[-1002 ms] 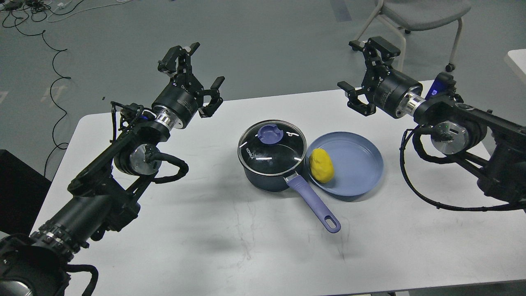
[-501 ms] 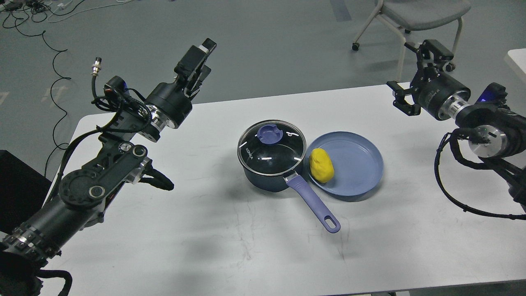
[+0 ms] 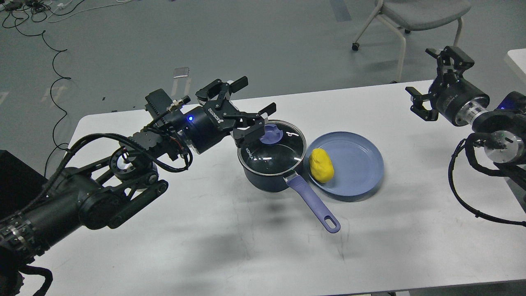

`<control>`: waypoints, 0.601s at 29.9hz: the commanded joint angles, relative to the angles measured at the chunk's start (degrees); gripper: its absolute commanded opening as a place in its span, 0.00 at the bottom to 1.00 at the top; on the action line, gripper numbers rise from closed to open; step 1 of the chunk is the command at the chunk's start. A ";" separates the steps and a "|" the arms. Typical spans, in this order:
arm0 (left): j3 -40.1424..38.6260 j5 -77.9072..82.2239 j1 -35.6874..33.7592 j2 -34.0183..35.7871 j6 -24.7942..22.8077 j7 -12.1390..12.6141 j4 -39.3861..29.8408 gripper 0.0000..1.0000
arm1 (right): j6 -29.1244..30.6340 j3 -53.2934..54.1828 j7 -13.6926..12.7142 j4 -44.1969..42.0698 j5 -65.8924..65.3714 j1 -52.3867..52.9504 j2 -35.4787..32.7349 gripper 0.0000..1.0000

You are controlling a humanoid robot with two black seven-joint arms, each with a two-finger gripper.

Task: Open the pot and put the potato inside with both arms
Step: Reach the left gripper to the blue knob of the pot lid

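Jaws, left gripper (image 3: 246, 119): spread wide, holding nothing, fingers fanned just left of the lid knob (image 3: 271, 133) and not yet around it. Jaws, right gripper (image 3: 431, 88): also parted and empty, raised over the far right edge of the table (image 3: 205, 246), well apart from everything.

Item one, pot (image 3: 272, 164): you have it at mid-table, glass lid (image 3: 273, 150) seated, lavender handle (image 3: 313, 201) running toward you and to the right.

Item two, potato (image 3: 321, 165): yellow, lying on the left part of the light-blue plate (image 3: 361, 172), which sits just beside the pot on its right.

Item three, surroundings: a chair (image 3: 411, 16) stands beyond the table at upper right; cables (image 3: 53, 61) trail on the floor at upper left.

Risks, by your reckoning:
- The left fingers come in high and from the side. If you close before they centre on the knob, they may clip the lid rim and skid the pot into the plate.
- A shallow pinch on the knob could let the lid slip and drop.
- The handle lies close to the potato; a right-arm approach across it could nudge the pot.
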 commanded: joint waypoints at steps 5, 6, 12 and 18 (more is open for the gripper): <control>7.50 2.81 -3.63 -4.66 0.13 -0.08 7.65 0.98 | -0.26 0.00 0.03 0.09 0.00 -0.87 -0.18 1.00; 7.50 2.72 -3.54 -6.31 0.04 -0.17 9.30 0.98 | -0.26 0.00 0.03 0.18 0.00 -0.95 -0.35 1.00; 7.94 0.00 -3.02 -10.54 -0.13 -0.61 12.39 0.98 | -0.26 0.09 0.03 0.18 0.00 -1.13 -0.97 1.00; 8.56 -0.88 -2.93 -11.08 -0.22 -0.78 14.33 0.98 | -0.26 0.09 0.03 0.09 0.00 -1.31 -1.41 1.00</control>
